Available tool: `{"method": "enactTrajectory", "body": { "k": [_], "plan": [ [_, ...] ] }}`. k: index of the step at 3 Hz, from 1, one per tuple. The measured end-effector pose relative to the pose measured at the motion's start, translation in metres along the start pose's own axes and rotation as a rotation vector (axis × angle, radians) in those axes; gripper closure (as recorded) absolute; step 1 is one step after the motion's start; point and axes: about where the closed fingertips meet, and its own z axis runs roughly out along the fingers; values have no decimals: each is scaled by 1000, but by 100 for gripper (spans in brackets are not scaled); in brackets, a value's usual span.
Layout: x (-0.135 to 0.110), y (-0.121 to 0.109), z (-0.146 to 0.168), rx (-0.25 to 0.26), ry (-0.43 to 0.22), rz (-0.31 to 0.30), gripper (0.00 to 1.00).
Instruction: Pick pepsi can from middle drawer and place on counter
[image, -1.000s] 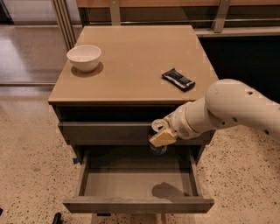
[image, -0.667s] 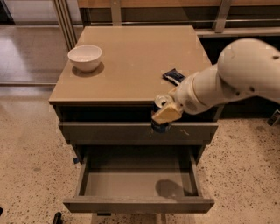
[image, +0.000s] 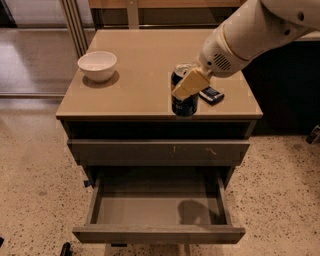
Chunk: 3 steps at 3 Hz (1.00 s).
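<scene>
The pepsi can, dark blue with a silver top, stands upright at the front edge of the tan counter, right of centre. I cannot tell whether its base touches the surface. My gripper is shut on the can; one tan finger lies across its front and the other is hidden behind it. The white arm comes in from the upper right. The middle drawer is pulled open below, and its grey floor holds nothing.
A white bowl sits at the counter's left edge. A flat dark snack wrapper lies just right of the can. A closed drawer front with pale scratches is above the open drawer. Dark furniture stands at the right.
The gripper has risen with the can from in front of the closed drawer front, up over the counter's front edge.
</scene>
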Motion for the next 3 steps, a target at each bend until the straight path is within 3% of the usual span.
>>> {"method": "enactTrajectory", "body": {
  "k": [1,3],
  "plan": [
    [0,0,0,0,0,0,100],
    [-12,-35,33,13,-37,24,100]
  ]
}}
